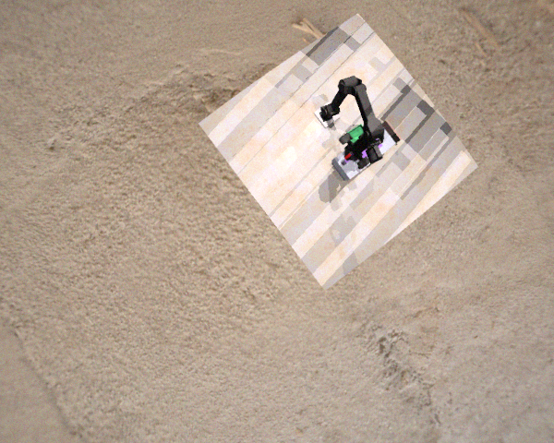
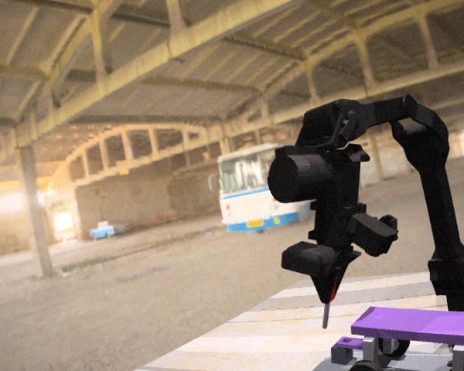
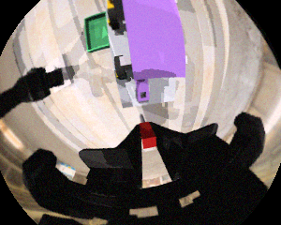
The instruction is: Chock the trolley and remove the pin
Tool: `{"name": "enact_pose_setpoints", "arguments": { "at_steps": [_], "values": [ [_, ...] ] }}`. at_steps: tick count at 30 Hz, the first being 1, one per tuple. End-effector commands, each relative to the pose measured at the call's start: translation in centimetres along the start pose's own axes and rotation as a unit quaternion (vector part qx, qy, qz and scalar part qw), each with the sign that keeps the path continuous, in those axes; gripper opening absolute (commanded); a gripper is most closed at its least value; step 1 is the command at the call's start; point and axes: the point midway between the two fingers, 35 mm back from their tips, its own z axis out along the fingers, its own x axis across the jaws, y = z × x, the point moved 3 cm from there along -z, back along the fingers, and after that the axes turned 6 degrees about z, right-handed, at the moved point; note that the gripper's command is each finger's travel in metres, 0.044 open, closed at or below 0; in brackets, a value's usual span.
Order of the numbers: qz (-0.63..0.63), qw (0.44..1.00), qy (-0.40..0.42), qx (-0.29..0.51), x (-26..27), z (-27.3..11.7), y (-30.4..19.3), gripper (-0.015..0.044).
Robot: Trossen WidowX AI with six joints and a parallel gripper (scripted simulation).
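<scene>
My gripper is shut on the red-headed stop pin. The pin's grey shaft points down from the fingertips, free in the air. The small purple bracket at the trolley's near end shows an open square hole, with the pin apart from it. The purple trolley stands on the grey ramp. Small yellow patches show beside its far wheel, likely the chock; contact with the wheel cannot be told. The green tray stands beside the ramp.
The arm's base stands on the plank-patterned table, on the same side of the ramp as the tray. The trolley's deck lies just beyond the held pin in the wrist view.
</scene>
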Motion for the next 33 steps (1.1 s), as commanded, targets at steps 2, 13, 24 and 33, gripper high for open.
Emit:
{"name": "enact_pose_setpoints", "arguments": {
  "at_steps": [2,13,24,33],
  "values": [
    [0.001,1.000,-0.003,-0.001,1.5,0.0,-0.2,0.0000],
    [0.001,1.000,-0.001,-0.001,5.7,0.2,-0.7,0.0000],
    [0.000,1.000,-0.001,-0.001,7.4,0.1,-0.4,0.0000],
    [0.001,1.000,-0.001,-0.003,7.5,-0.2,2.9,0.0000]
  ]
}}
